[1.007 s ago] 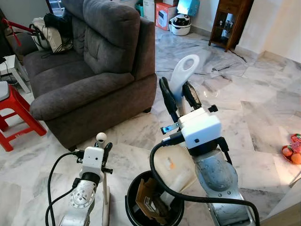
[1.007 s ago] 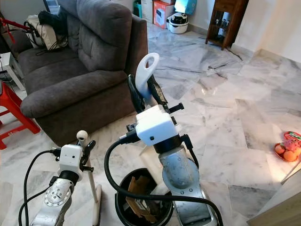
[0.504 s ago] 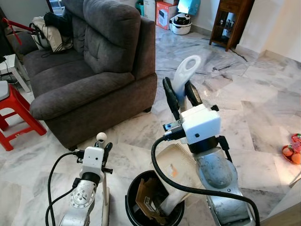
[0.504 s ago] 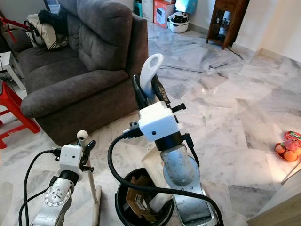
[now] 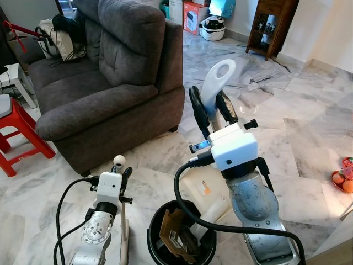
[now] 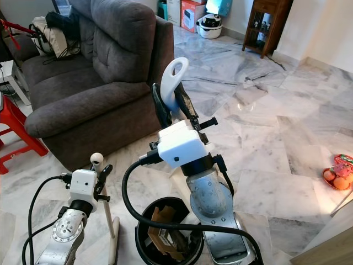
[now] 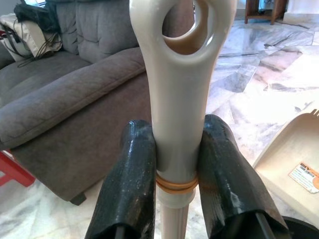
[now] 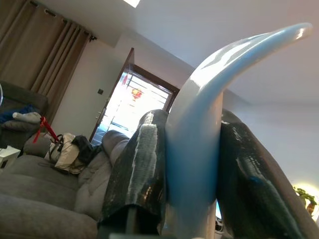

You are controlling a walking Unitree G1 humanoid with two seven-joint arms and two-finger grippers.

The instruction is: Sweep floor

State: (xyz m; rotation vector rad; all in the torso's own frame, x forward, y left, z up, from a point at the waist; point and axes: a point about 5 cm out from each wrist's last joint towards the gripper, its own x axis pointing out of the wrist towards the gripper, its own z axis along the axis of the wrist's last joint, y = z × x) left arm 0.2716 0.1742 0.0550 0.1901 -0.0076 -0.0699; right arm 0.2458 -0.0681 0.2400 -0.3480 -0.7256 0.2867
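My right gripper (image 5: pixel 212 106) is shut on the pale loop-ended handle (image 5: pixel 217 83) of a cream dustpan (image 5: pixel 199 190). The pan hangs tilted over the rim of a black bin (image 5: pixel 159 247) that holds brown cardboard scraps. The same handle (image 8: pixel 199 139) is clamped between both black fingers in the right wrist view. My left gripper (image 5: pixel 119 175) is shut on the upright cream broom handle (image 7: pixel 174 99), just below its loop, low at the left of the bin. The broom's head is on the floor, left of the bin.
A grey sofa (image 5: pixel 110 77) stands close ahead on the left, with a red stool (image 5: pixel 19 132) beside it. Marble floor opens to the right. A plate of oranges (image 5: pixel 343 179) lies at the right edge; a wooden cabinet (image 5: pixel 270 25) and boxes stand far back.
The right gripper has barely moved, while the dustpan's tilt has shifted a little. The left arm and broom have not moved.
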